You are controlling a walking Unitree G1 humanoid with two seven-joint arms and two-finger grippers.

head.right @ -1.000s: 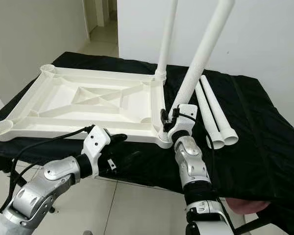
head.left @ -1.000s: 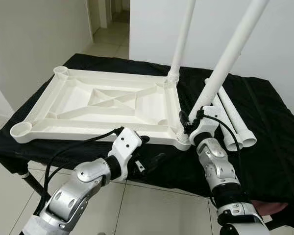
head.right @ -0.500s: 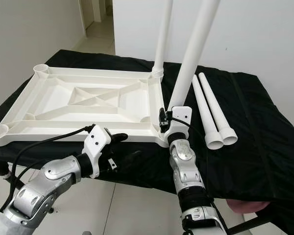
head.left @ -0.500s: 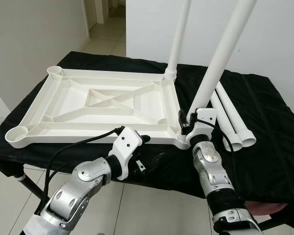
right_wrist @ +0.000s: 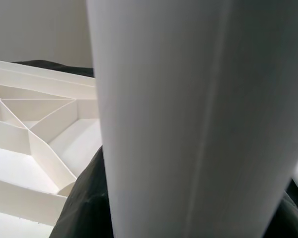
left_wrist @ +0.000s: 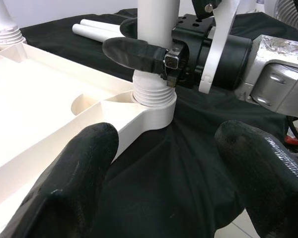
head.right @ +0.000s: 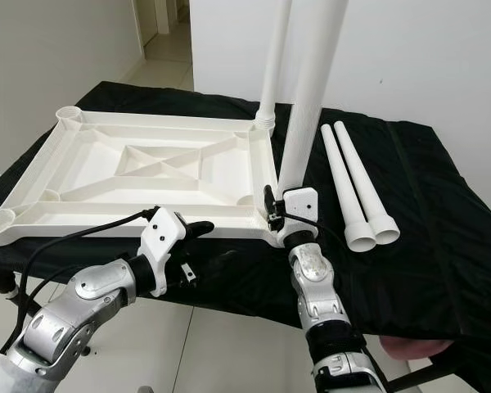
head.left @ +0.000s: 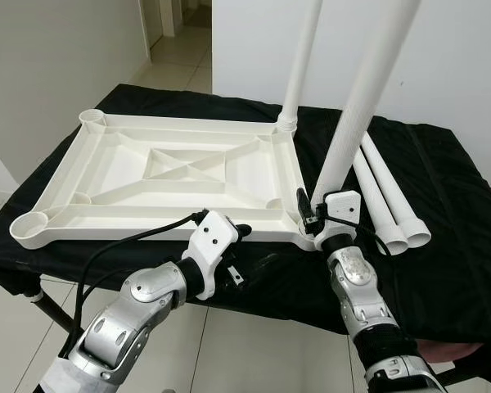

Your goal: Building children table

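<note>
A: Tabletop [head.left: 172, 176]: white, upside down on the black cloth [head.left: 442, 221]. Legs?

B: One leg [head.left: 301, 61] upright in the far right socket. A second leg [head.left: 360, 98] stands in the near right socket [left_wrist: 151, 106], clamped by the right gripper [left_wrist: 149, 54] just above its thread. Two spare legs [head.left: 385, 196] lie beside it on the cloth.

A: Left gripper [left_wrist: 174, 168]?

B: Fingers spread apart, holding nothing, at the near edge facing that socket.
</note>
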